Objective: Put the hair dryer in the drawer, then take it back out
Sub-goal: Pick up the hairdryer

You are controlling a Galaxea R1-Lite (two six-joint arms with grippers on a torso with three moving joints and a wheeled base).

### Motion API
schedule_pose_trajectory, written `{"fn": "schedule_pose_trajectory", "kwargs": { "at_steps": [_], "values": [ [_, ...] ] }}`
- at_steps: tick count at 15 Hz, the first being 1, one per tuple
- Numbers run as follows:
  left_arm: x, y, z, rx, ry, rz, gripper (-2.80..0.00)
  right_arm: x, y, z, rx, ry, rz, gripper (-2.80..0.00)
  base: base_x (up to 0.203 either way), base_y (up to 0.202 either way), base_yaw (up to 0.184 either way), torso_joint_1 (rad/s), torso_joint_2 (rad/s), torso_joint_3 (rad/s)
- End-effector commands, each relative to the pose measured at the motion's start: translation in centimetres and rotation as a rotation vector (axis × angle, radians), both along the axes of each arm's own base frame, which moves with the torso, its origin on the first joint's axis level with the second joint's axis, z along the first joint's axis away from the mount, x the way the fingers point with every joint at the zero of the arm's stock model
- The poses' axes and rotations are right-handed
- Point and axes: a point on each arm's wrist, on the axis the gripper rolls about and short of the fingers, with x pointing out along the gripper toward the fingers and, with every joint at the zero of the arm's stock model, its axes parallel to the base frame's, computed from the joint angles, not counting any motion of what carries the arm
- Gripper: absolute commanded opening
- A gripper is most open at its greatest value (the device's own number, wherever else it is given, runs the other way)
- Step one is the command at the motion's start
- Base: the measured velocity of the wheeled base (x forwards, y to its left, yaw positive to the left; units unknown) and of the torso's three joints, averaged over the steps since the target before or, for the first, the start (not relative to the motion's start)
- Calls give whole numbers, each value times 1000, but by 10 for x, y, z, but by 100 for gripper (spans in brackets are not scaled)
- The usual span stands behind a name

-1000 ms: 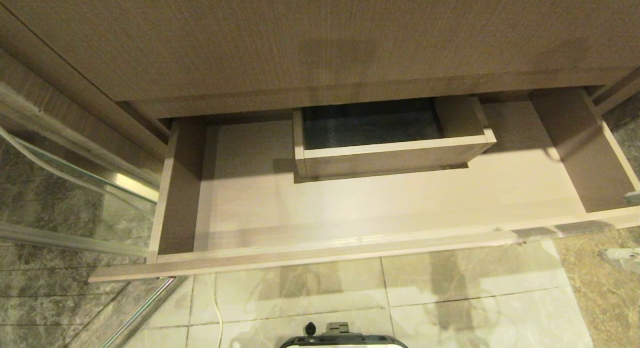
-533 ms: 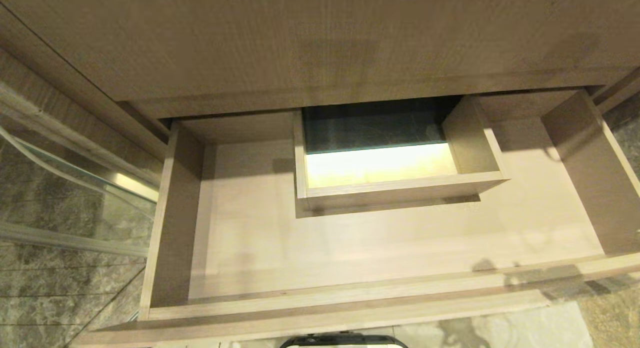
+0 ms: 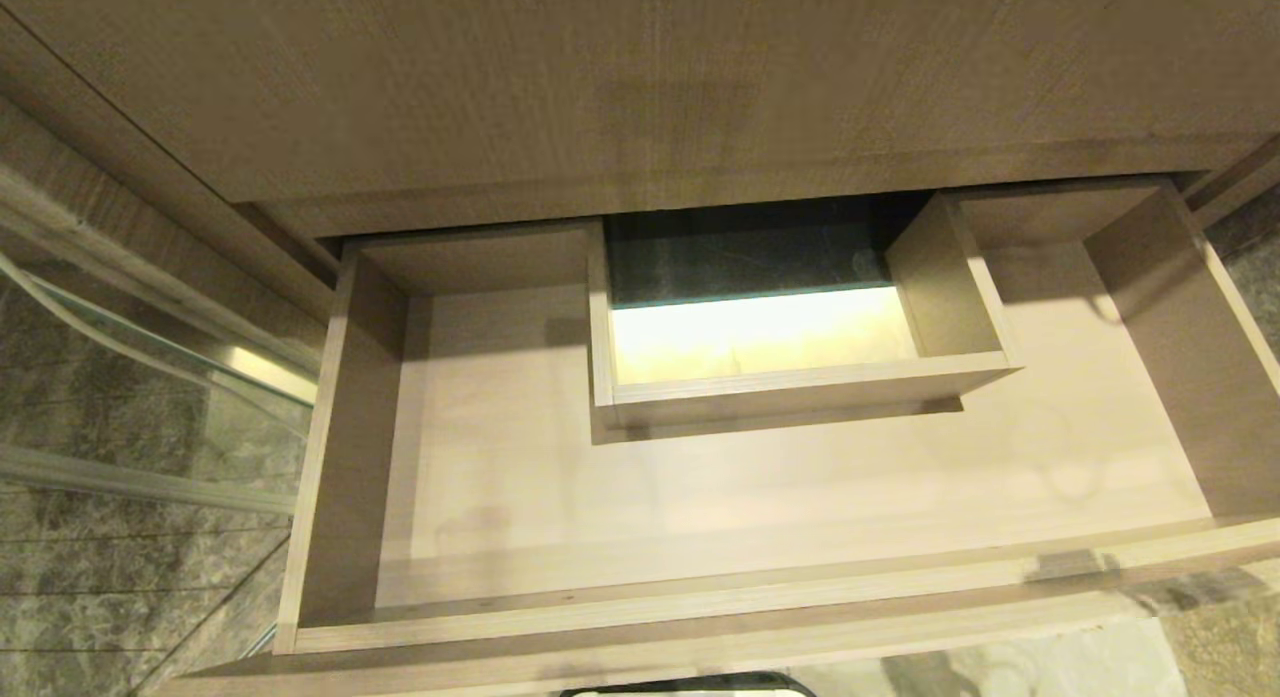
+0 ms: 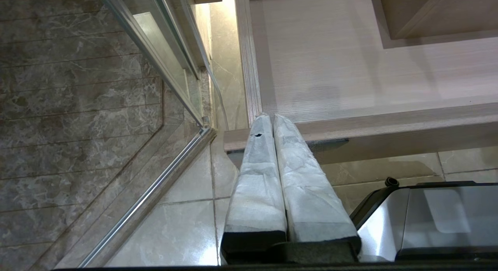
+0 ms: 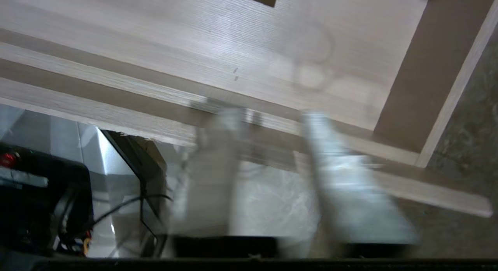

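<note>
The drawer point(image 3: 700, 617) stands pulled far out under the wood counter, and its light-wood floor is bare. The hair dryer is out of view in all three views. My right gripper point(image 5: 270, 115) hovers just outside the drawer's front rim point(image 5: 116, 96) near its right end. It is blurred by motion, its two white-wrapped fingers are apart, and nothing is between them. My left gripper point(image 4: 271, 117) is shut and empty, parked by the drawer's front left corner point(image 4: 241, 135). Neither arm shows in the head view.
A boxed rectangular cutout point(image 3: 800, 377) rises from the back middle of the drawer. A glass door with a metal rail point(image 3: 150, 377) stands to the left over dark marble floor. My own base point(image 4: 428, 216) sits just in front of the drawer on pale tiles.
The drawer has slid out toward me, most of it in the first half second, uncovering the boxed cutout and covering most of the pale floor tiles. The counter has stayed put.
</note>
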Motion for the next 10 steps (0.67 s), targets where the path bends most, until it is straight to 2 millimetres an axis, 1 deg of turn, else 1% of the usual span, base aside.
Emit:
{"fn": "schedule_pose_trajectory", "kwargs": {
  "at_steps": [1,3,5,8,9,10],
  "values": [
    [0,0,0,0,0,-1,-280,-30,4,-25,98,-100,-29,-280,0,0,0,0,0,0],
    [0,0,0,0,0,-1,-280,-50,6,-56,172,-204,-32,-280,0,0,0,0,0,0],
    [0,0,0,0,0,-1,-280,-67,5,-93,202,-320,-38,-280,0,0,0,0,0,0],
    [0,0,0,0,0,-1,-280,-81,2,-140,238,-481,-12,-280,0,0,0,0,0,0],
    [0,0,0,0,1,-1,-280,-82,1,-153,251,-540,5,-280,0,0,0,0,0,0],
    [0,0,0,0,0,-1,-280,-81,1,-160,271,-578,45,-280,0,0,0,0,0,0]
  ]
}}
